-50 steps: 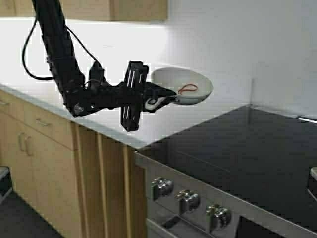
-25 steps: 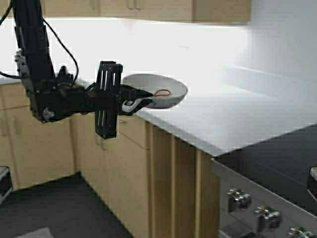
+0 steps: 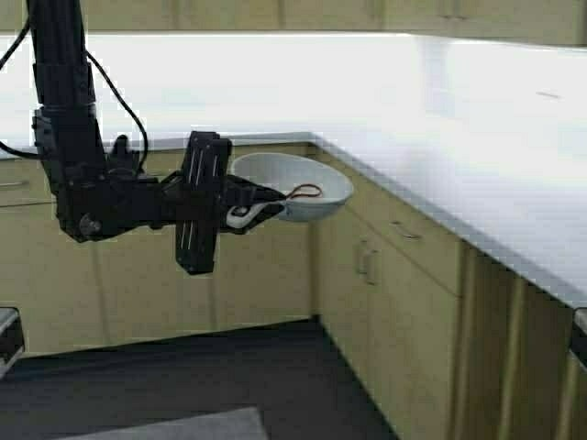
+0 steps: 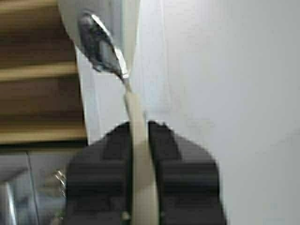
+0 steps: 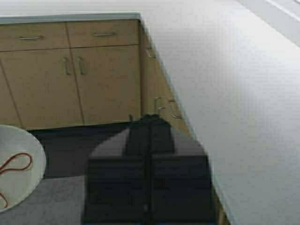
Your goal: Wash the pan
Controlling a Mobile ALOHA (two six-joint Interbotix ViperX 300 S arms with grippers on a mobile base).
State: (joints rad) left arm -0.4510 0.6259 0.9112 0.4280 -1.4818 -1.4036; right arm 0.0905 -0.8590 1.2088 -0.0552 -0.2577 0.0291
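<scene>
The pan (image 3: 295,180) is small, white and shallow, with a red loop mark (image 3: 305,192) inside. It hangs in the air in front of the cabinet corner, about level with the counter edge. My left gripper (image 3: 249,207) is shut on its short white handle (image 4: 139,154), which stands between the black fingers (image 4: 112,154) in the left wrist view. The pan's underside and metal handle bracket (image 4: 101,47) show beyond the jaws. The pan's rim also shows in the right wrist view (image 5: 14,164). My right gripper (image 5: 150,123) is shut and empty, held above counter height, out of the high view.
A white L-shaped countertop (image 3: 440,119) runs along the back and down the right side. Wooden cabinets with metal handles (image 3: 394,266) stand beneath it. A dark floor (image 3: 229,376) with a grey mat (image 3: 183,429) lies below the pan.
The robot has moved and turned: the stove has slid out of view to the right and the counter corner now faces me. The left gripper still holds the pan the same way.
</scene>
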